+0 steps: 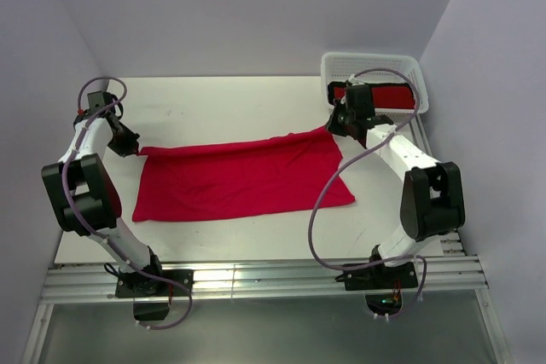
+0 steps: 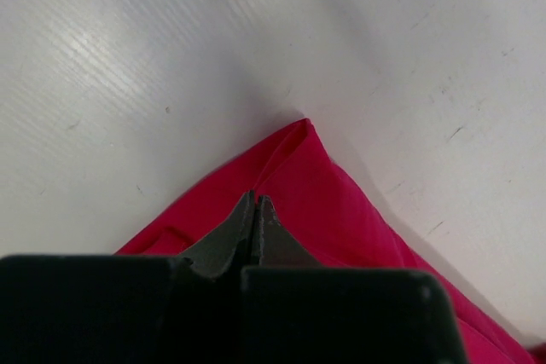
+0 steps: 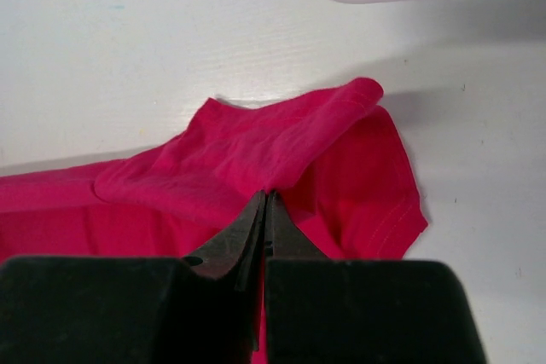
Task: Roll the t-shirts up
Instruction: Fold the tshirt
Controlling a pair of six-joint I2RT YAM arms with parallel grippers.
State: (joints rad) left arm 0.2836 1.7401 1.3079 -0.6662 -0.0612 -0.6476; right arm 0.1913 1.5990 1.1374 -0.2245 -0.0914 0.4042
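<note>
From the top, can't see the far left corner of the flat t-shirt (image 1: 243,181): hidden under the left gripper (image 1: 132,149). Same for its far right corner, under the right gripper (image 1: 334,128). Behind the right arm (image 1: 392,147), part of the basket (image 1: 375,61) and of the other t-shirt (image 1: 399,95) in it. From the right wrist, only a strip of basket rim, cut off up top.

Spread t-shirt (image 1: 239,181) lies mid-surface (image 1: 230,104). Left end effector (image 1: 136,149) on its far-left corner, right end effector (image 1: 333,128) on far-right corner. Basket (image 1: 375,64) far right, second t-shirt (image 1: 401,95) inside.
</note>
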